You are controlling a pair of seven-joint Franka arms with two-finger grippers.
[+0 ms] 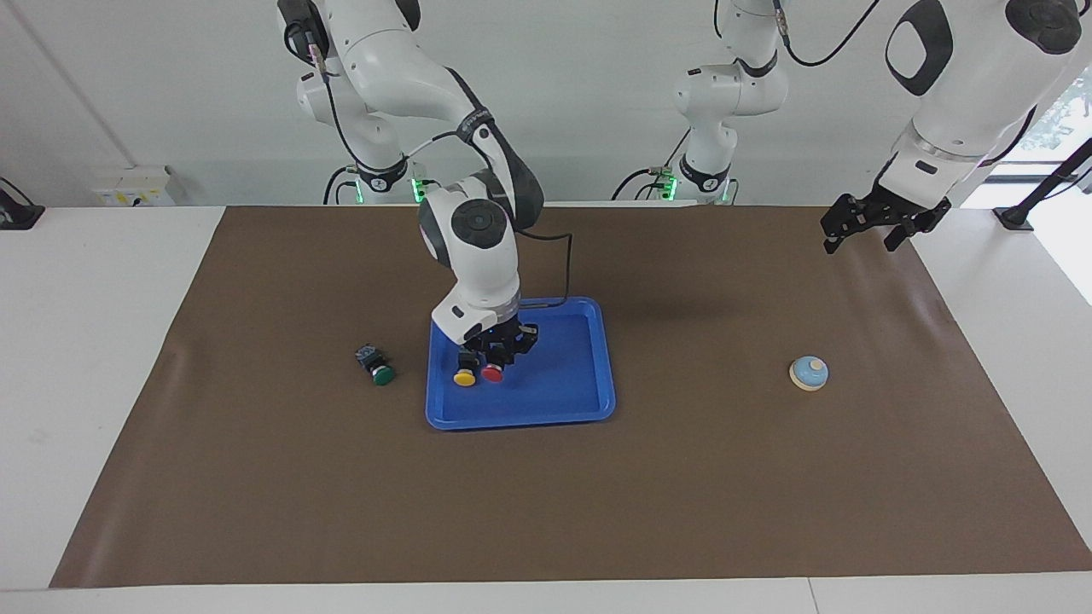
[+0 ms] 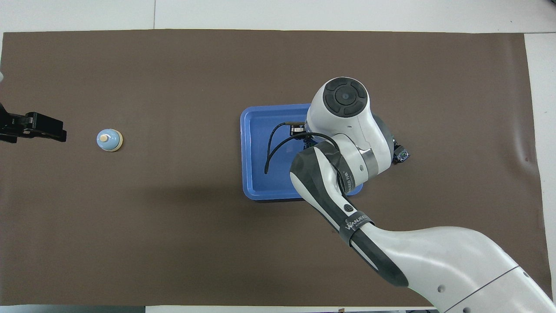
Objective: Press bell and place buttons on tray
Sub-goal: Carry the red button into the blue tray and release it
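Facing view: right claw (image 1: 502, 351) low in the tray (image 1: 563, 401), clamped on the red button (image 1: 492, 373) beside yellow (image 1: 465, 378) — setting it down; left claw (image 1: 879, 223) waits open.

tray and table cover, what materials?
Tray: looks like moulded plastic, bright blue, smooth with a slight sheen, rounded corners and a raised rim. Table cover: probably paper or thin sheet, brown; it shows creases and ripples near its edges and a soft sheen along the ripples. Hard to say which.
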